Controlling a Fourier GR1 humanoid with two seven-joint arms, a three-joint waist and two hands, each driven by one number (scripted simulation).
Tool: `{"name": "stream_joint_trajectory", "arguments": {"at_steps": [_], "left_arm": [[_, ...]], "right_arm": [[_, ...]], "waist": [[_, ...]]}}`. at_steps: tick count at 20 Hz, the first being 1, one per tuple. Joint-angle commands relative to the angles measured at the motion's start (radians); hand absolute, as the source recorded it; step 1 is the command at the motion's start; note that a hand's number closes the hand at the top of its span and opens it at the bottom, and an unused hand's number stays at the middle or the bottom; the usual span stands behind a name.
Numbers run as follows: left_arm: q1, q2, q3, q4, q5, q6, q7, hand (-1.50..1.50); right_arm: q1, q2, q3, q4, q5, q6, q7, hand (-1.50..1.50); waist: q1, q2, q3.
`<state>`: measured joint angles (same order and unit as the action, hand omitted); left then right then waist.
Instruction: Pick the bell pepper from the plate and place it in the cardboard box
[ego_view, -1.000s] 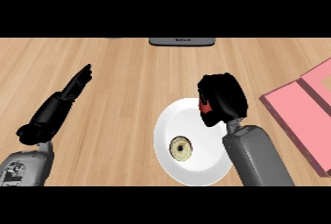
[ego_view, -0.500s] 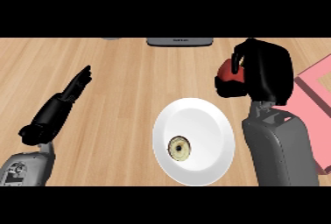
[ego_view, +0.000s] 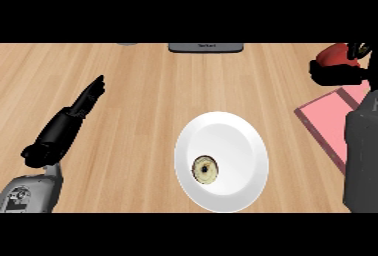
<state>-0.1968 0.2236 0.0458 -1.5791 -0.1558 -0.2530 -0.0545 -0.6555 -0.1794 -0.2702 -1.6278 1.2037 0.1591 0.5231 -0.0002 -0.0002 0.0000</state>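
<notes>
My right hand (ego_view: 341, 71) is at the far right edge, raised over the pink box (ego_view: 331, 119), fingers curled round the red bell pepper (ego_view: 337, 52), most of which is hidden by the hand. The white plate (ego_view: 221, 140) lies in the middle of the wooden counter and carries only a small round yellowish item (ego_view: 205, 169). My left hand (ego_view: 74, 112) rests open at the left, fingers straight and pointing away, holding nothing.
A dark grey flat object (ego_view: 206, 47) lies at the counter's far edge. A small grey thing (ego_view: 127, 44) shows at the top edge to its left. Bare wood surrounds the plate.
My right hand has lifted the red pepper off the plate and carried it right and away, to above the pink box. The left hand has not moved.
</notes>
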Motion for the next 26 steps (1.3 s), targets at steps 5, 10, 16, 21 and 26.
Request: {"name": "stream_joint_trajectory", "arguments": {"at_steps": [5, 10, 16, 21, 26], "left_arm": [[-0.005, -0.018, -0.017, 0.014, -0.017, 0.002, -0.008, 0.00], [-0.012, -0.003, 0.007, 0.016, -0.013, 0.003, -0.016, 0.00], [-0.032, 0.010, 0.029, 0.013, 0.007, -0.016, 0.007, 0.00], [-0.020, -0.009, 0.010, -0.009, -0.016, 0.000, 0.021, 0.00], [-0.048, -0.008, 0.029, 0.027, 0.003, -0.010, 0.011, 0.00]], "right_arm": [[0.015, -0.205, -0.108, 0.216, -0.065, 0.130, -0.095, 1.50], [0.067, -0.321, -0.201, 0.316, -0.192, 0.338, -0.180, 1.50], [0.125, -0.369, -0.170, 0.484, -0.179, 0.346, -0.264, 1.50], [0.113, -0.442, -0.190, 0.573, -0.269, 0.477, -0.382, -1.50], [0.141, -0.437, -0.244, 0.539, -0.362, 0.377, -0.560, -1.50]], "waist": [[0.003, 0.003, 0.000], [-0.005, 0.000, 0.000], [0.005, 0.004, 0.000], [0.003, 0.001, 0.000], [-0.006, 0.000, 0.001]]}}
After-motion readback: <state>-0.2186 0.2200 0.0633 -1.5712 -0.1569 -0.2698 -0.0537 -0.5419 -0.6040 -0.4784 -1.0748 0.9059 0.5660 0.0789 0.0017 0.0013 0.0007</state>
